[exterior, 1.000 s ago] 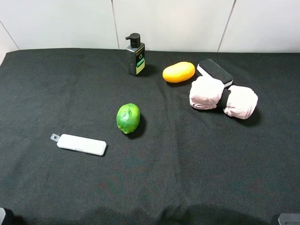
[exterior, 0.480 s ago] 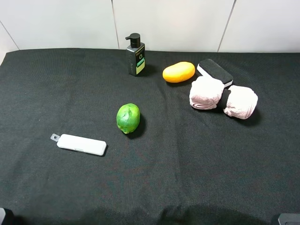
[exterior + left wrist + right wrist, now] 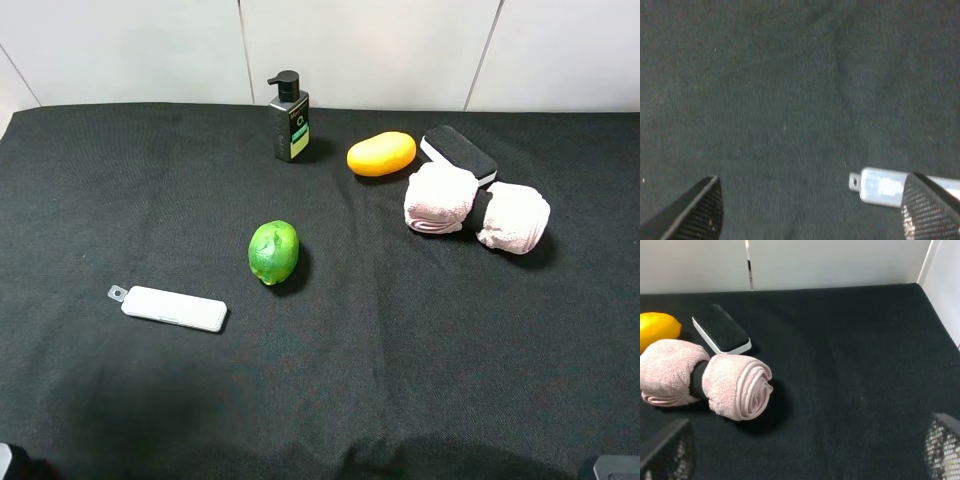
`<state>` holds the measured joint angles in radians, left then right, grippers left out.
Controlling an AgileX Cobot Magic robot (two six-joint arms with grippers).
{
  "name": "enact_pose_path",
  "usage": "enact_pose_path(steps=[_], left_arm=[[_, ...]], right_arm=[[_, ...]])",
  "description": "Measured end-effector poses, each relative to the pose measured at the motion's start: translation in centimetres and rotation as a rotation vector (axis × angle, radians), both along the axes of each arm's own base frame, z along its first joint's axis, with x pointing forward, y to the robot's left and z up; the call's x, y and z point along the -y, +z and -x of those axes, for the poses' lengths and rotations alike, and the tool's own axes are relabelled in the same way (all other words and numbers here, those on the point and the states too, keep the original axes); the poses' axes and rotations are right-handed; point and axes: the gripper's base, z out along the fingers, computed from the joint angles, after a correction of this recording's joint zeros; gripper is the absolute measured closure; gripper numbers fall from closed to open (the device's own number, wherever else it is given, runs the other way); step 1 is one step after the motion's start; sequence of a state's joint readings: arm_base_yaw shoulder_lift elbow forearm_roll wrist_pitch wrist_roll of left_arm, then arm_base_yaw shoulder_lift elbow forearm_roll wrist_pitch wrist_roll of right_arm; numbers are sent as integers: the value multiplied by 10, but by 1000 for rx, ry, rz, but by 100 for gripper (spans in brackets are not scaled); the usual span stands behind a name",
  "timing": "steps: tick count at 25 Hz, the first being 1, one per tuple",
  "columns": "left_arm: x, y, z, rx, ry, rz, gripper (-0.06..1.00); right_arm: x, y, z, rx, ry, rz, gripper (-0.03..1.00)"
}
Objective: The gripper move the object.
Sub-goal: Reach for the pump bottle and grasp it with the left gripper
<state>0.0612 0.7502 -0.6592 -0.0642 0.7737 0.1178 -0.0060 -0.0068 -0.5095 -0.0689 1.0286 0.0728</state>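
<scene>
Exterior high: pump bottle (image 3: 289,122) stands upright at the far edge of the black cloth (image 3: 450,350), just in front of the white wall, pump head on top, pale label facing the camera. It sits left of centre, nothing touching it. A yellow fruit (image 3: 381,153) is off to its right, with a black-and-white eraser block (image 3: 459,154) beyond that, and a rolled pink towel (image 3: 476,209) lies in front of the block, touching or very close to it. A lime (image 3: 273,252) sits mid-cloth, well apart from the bottle, and a flat white device (image 3: 170,308) lies near-left. Neither arm is over the cloth here, so no reach looks begun. Upright with open sides, the bottle probably suits a side pinch on the body. The wall close behind limits room on the far side, while the cloth in front and to the left is open. Left wrist: left gripper (image 3: 810,215) has jaws spread wide with only cloth between them, holding nothing. The white device shows just beside one fingertip. The bottle is not in this view. Right wrist: right gripper (image 3: 805,452) is also spread apart and holding nothing. It looks at the towel, the block and part of the yellow fruit, with the cloth's edge and a white wall on one side. No bottle here either. The left arm looks better placed to reach it; the lime sits roughly on that line.
</scene>
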Motion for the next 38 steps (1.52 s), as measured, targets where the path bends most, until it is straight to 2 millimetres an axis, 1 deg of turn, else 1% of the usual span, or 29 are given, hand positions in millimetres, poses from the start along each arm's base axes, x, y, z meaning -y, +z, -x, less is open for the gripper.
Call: enact_pose_path(steps=[3,6,12,18,21,27,33,38], left_arm=[[0,-5,-18,-7,-14,7,18],[3,-10,-36,-51,-46,27,18],[17,-14,-77,-130,-167,11,18],[46,-11,-120,-159,-294,-27,18],[65,-7,-141,-176,-357,-42,18],[97,2,-183,-222,-400,-50,18],[122,-1,-222,-267,-413,-140,18],[153,-6,-249,-261,-449,-157,18]], right_arm=[[0,0,0,0,0,0,27],[0,0,0,0,0,0,27],[0,0,0,0,0,0,27],[0,0,0,0,0,0,27],[0,0,0,0,0,0,27],[0,0,0,0,0,0,27],[0,0,0,0,0,0,27],[0,0,0,0,0,0,27]])
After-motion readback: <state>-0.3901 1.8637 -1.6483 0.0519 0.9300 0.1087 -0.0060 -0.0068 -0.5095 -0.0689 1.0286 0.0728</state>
